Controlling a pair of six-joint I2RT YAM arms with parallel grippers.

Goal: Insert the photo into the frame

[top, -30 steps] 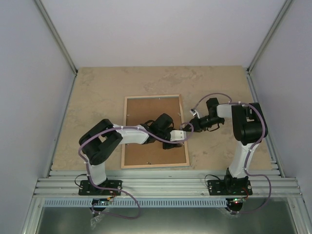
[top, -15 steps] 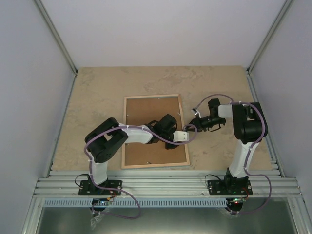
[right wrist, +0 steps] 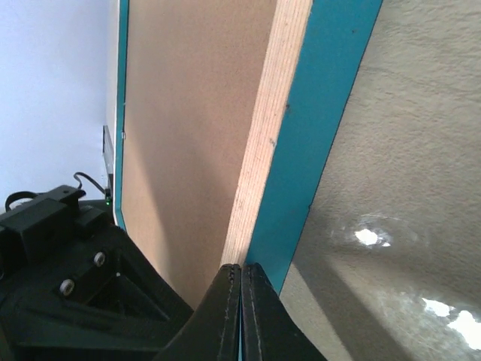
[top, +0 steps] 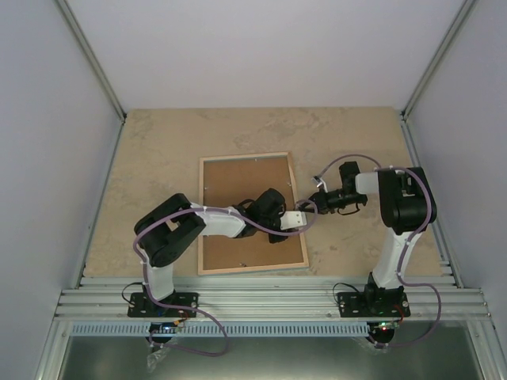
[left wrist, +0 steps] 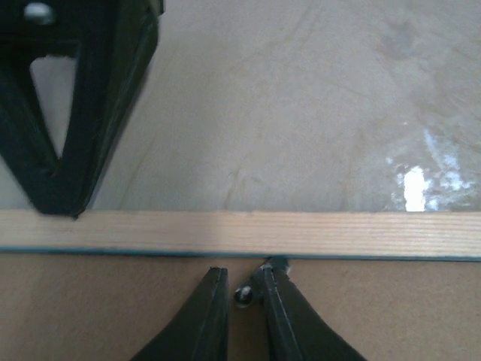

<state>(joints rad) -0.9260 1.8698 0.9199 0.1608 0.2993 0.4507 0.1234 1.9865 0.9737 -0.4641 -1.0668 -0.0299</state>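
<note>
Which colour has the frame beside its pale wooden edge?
Turquoise-blue on the frame; the right wrist view shows it best.

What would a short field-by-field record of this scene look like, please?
frame: lying flat on the table, back side up, pale wooden edges showing
backing panel: brown hardboard, sitting inside the frame
photo: not visible in any view
left jaws: slightly open at a small metal clip on the backing panel, just inside the frame's right edge
right jaws: shut with nothing between them, tips at the frame's right outer edge
</note>
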